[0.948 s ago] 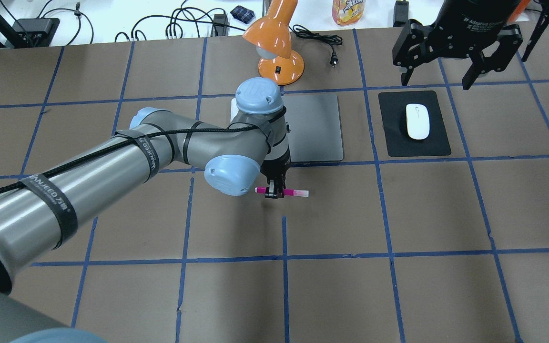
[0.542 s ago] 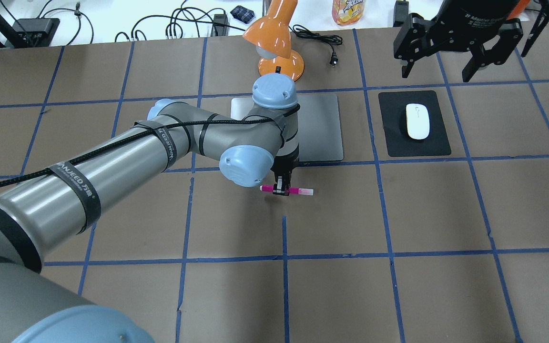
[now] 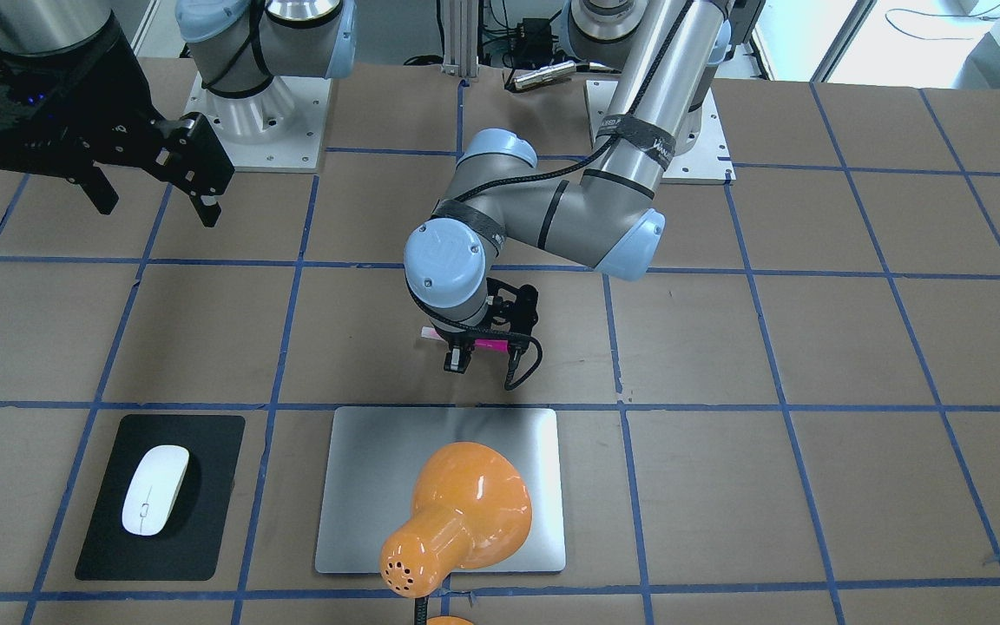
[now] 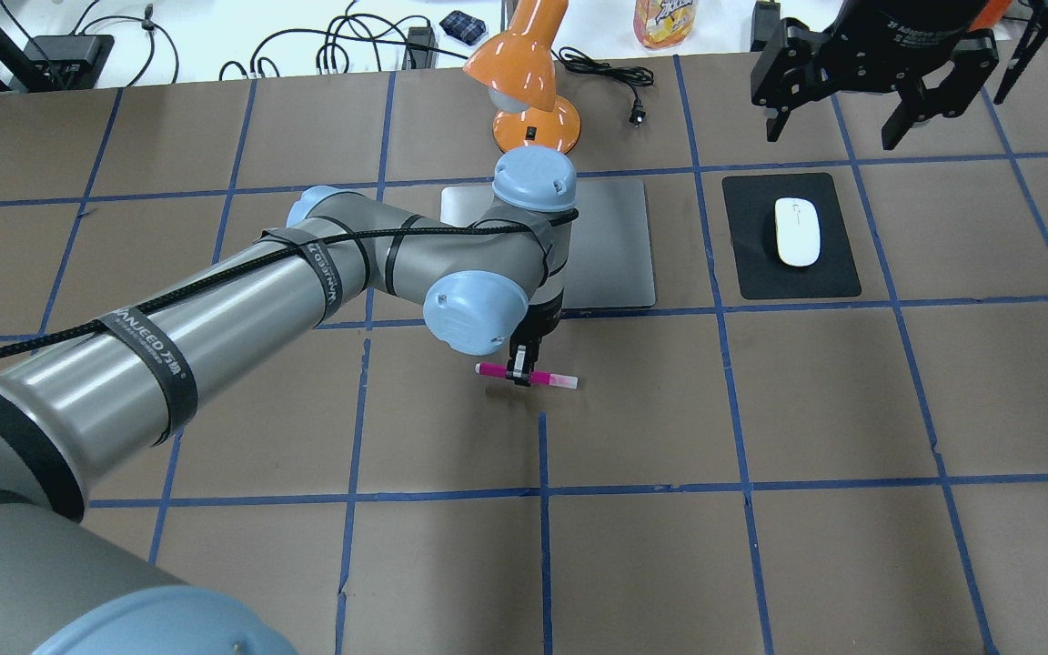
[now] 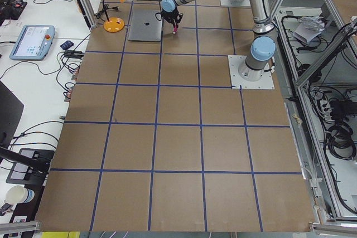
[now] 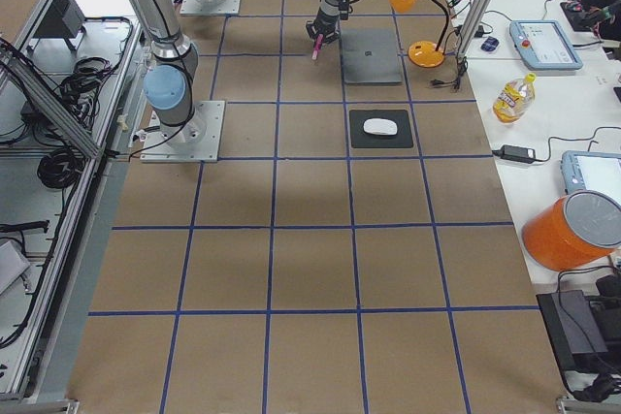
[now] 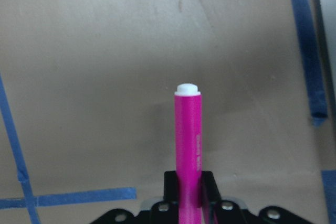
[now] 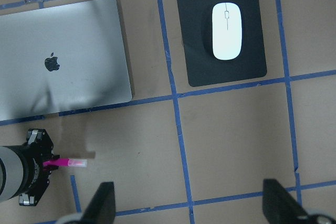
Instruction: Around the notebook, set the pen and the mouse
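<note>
My left gripper (image 4: 519,374) is shut on the magenta pen (image 4: 493,369), gripping it near the middle. The pen lies level, low over the brown table, its white cap end (image 4: 563,379) pointing right, just in front of the silver notebook (image 4: 610,241). In the left wrist view the pen (image 7: 188,140) sticks out from the closed fingers. The white mouse (image 4: 796,232) rests on a black mat (image 4: 754,273) to the right of the notebook. My right gripper (image 4: 831,138) hangs open, high above the mat's far edge, holding nothing. The right wrist view shows the notebook (image 8: 68,40), mouse (image 8: 226,31) and pen (image 8: 73,162) below.
An orange desk lamp (image 4: 529,77) stands at the notebook's far edge, its shade (image 3: 465,503) hanging over the notebook in the front-facing view. Its cable (image 4: 615,77), a yellow bottle (image 4: 665,20) and other cables lie along the far edge. Blue tape lines grid the table.
The left gripper, still shut on the pen, first shifted right, then came back left and slightly nearer, tilting the pen a little. The right gripper drifted slightly farther back.
</note>
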`<state>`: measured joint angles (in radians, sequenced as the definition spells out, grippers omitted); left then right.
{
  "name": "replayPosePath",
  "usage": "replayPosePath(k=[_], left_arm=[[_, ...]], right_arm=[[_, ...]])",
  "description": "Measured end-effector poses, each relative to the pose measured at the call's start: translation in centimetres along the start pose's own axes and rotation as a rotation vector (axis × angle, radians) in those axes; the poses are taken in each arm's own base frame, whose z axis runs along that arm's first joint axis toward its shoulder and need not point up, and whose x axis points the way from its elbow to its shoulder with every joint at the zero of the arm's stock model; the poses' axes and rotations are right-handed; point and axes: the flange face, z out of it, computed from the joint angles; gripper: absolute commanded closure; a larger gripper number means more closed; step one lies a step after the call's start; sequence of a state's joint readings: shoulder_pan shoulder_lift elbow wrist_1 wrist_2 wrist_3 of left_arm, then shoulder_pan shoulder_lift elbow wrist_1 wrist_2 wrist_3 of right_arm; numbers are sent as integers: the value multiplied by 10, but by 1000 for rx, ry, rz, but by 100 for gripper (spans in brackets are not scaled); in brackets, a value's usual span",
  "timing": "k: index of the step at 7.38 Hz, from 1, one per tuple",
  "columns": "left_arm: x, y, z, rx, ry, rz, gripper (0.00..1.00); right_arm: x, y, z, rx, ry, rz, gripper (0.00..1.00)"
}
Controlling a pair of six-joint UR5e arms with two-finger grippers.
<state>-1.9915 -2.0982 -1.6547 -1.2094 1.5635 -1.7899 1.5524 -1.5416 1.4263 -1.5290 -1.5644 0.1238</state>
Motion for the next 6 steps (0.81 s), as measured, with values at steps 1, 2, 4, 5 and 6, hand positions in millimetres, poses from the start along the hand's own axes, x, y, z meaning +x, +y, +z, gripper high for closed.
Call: replayPosePath(k=[1, 2, 4, 5, 6], left_arm=[[1, -1, -1, -8, 2, -4, 83], [2, 0, -3, -34, 1, -8, 70], [2, 1, -1, -70, -10, -20, 36], [2, 1, 2, -73, -15, -25, 32], [3, 1, 3, -74, -18, -29, 28]], right_arm=[[0, 0, 0, 0, 1, 0, 0], [0, 0, 0, -1, 2, 0, 0], [0, 0, 1, -3, 3, 0, 0], [0, 0, 1, -4, 3, 0, 0], [0, 0, 1, -4, 3, 0, 0]])
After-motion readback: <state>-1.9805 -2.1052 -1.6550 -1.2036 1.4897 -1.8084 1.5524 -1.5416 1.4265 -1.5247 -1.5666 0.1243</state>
